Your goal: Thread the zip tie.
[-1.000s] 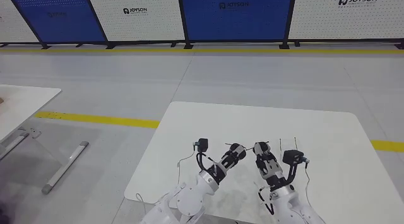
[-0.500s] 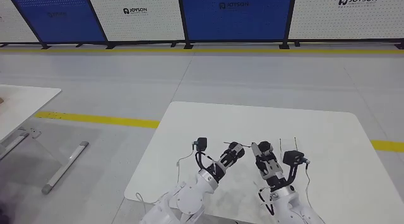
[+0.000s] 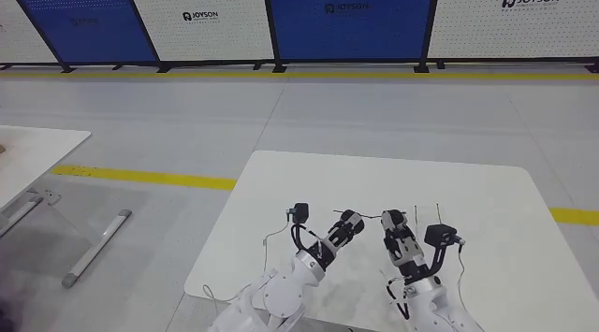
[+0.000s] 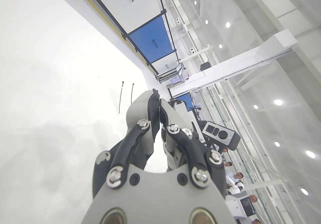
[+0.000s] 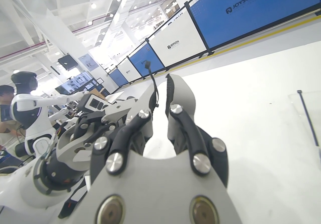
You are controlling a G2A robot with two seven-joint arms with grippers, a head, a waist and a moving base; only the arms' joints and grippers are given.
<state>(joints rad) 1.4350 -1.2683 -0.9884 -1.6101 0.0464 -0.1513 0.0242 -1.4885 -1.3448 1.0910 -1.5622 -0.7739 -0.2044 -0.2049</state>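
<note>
- Zip tie (image 5: 152, 79): held up off the table (image 3: 374, 178) near its front edge, spanning between the two gripper tips in top view, roughly level.
- Head end sticks out past the right gripper (image 5: 161, 89) fingertips. The strap runs back down between its fingers.
- Right gripper: narrow, not fully closed. The strap lies against one pad. The other pad (image 5: 168, 94) stands clear of it, with a thin gap showing.
- Left gripper (image 4: 158, 99): fingers pressed together, no gap. In top view the tie crosses its tip, so it reads as pinched there. The pinch point itself is too small to see in the left wrist view.
- The grippers are side by side and close, tips not touching.
- Two spare ties (image 3: 416, 216) lie flat on the table just beyond the right gripper, parallel, slightly apart, untouched.
</note>
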